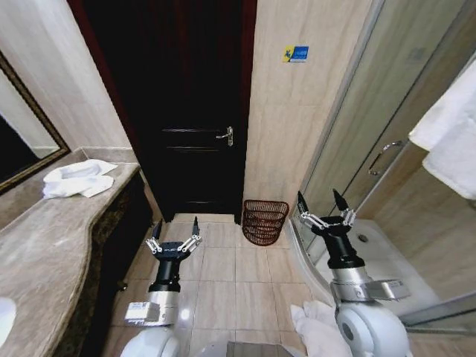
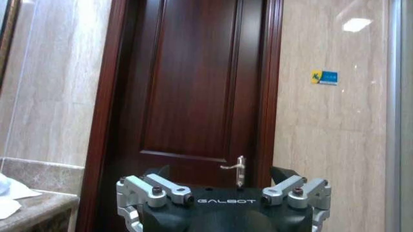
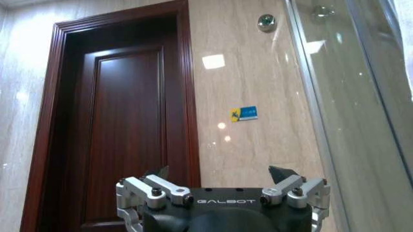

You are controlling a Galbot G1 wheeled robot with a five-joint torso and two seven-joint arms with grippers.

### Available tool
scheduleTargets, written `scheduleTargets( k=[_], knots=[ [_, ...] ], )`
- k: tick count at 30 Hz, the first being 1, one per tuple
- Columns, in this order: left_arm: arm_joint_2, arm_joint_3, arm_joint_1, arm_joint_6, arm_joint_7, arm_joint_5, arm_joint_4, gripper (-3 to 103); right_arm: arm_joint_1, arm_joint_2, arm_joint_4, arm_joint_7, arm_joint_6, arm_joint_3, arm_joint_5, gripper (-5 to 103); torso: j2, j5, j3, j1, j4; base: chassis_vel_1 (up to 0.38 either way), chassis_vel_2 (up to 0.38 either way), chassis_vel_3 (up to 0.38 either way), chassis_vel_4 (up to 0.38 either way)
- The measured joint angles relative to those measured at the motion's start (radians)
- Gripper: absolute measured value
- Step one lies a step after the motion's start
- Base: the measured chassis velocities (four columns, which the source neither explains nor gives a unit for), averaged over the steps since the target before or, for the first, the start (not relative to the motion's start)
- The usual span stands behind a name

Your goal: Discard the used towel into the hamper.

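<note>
Above the tiled bathroom floor, the left gripper [image 1: 174, 236] and right gripper [image 1: 324, 207] hover spread and empty. Beyond them stands the dark reddish-brown open-weave hamper [image 1: 264, 221] (apparently empty); a crumpled white towel [image 1: 76, 178] lies ungrasped on the marble counter [image 1: 52, 245].

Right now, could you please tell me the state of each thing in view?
door: closed
hamper: upright on floor, looks empty
towel: crumpled on counter
left gripper: open, empty
right gripper: open, empty
hanging towel: draped by shower
</note>
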Motion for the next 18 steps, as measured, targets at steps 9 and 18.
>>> scheduleTargets(
  k=[9,18],
  knots=[
    [0.000,0.003,-0.001,0.010,-0.038,-0.004,0.005,100,0.030,-0.016,-0.015,0.008,0.001,0.001,0.029,100,0.000,0.0000,0.000,-0.001,0.0000,0.031,0.005,0.000,0.032],
    [0.000,-0.002,0.011,0.012,-0.046,-0.006,-0.011,100,0.059,-0.015,-0.023,0.008,0.000,-0.003,0.034,100,0.000,0.0001,0.000,-0.001,0.0000,0.053,0.060,0.054,0.056]
  ],
)
